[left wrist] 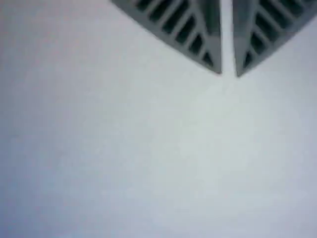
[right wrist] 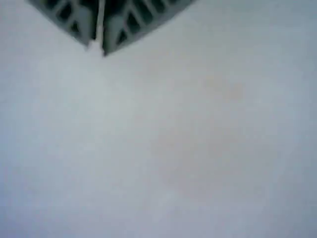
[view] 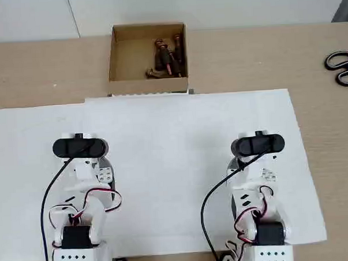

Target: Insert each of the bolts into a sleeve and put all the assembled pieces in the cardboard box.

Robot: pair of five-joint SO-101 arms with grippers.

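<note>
The cardboard box (view: 118, 58) stands at the far middle of the table, just past the white paper sheet (view: 174, 130). Several dark brown bolt-and-sleeve pieces (view: 168, 58) lie piled in its right half. Both arms are folded back at the near edge, the left arm (view: 81, 186) and the right arm (view: 258, 184), far from the box. My left gripper (left wrist: 228, 73) points down close over bare white paper, its fingers nearly together with nothing between them. My right gripper (right wrist: 98, 48) does the same over paper, fingers together and empty.
Black-handled scissors (view: 341, 67) lie on the bare wooden table at the far right. Cables run along each arm toward the near edge. White paper covers the middle of the table between the arms and the box.
</note>
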